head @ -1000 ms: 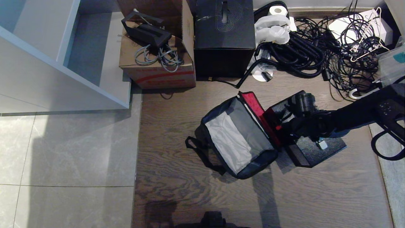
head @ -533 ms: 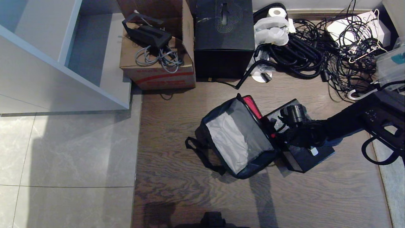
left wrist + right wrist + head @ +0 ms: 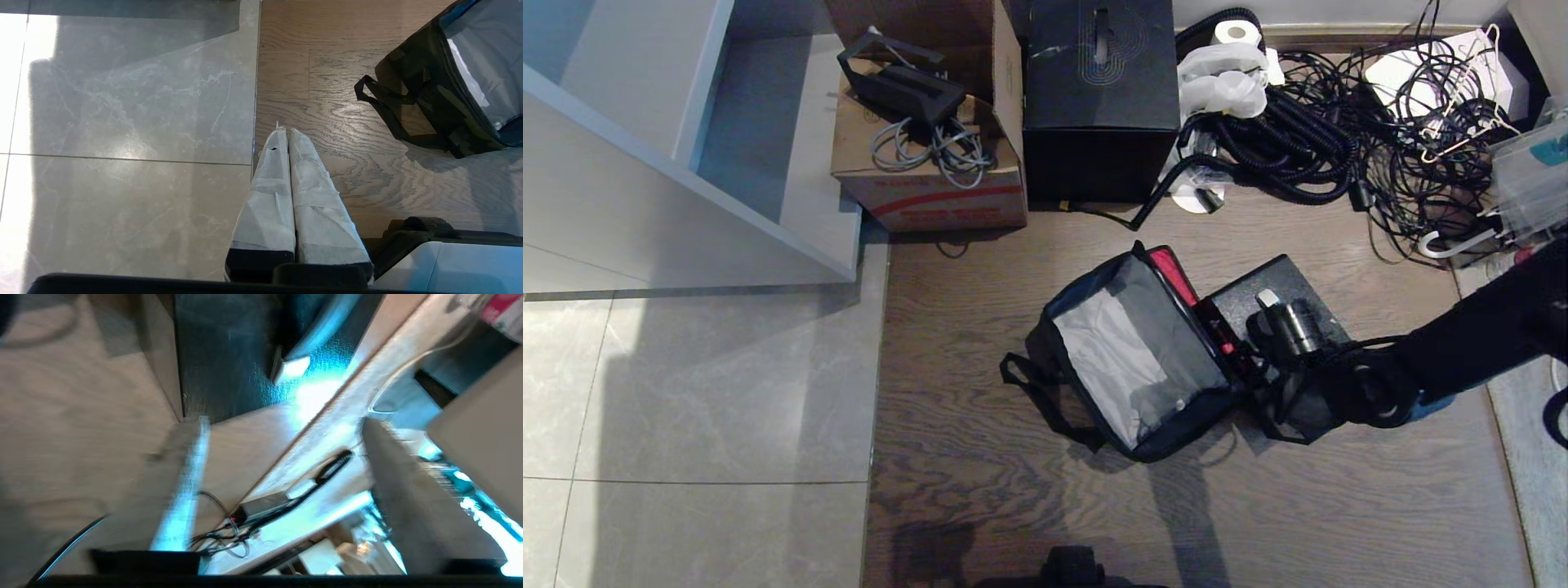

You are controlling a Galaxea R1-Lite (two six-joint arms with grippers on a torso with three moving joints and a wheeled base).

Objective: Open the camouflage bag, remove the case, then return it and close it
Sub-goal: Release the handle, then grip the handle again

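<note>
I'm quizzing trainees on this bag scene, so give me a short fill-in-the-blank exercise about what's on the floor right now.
1. The camouflage bag stands open and its grey lining holds ____.
2. The case rests on the ____ floor beside the bag.
3. The right gripper has its fingers ____.
4. The left gripper, far from the bag, has its fingers ____.

Missing words: nothing; wooden; open; shut

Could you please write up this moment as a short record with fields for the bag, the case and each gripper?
bag: camouflage bag on the wood floor, lid open, grey lining showing, nothing visible inside
case: case out of the bag, on the floor against its lid side
right gripper: right gripper open, above the case, holding nothing
left gripper: left gripper shut, parked over the floor away from the bag
</note>
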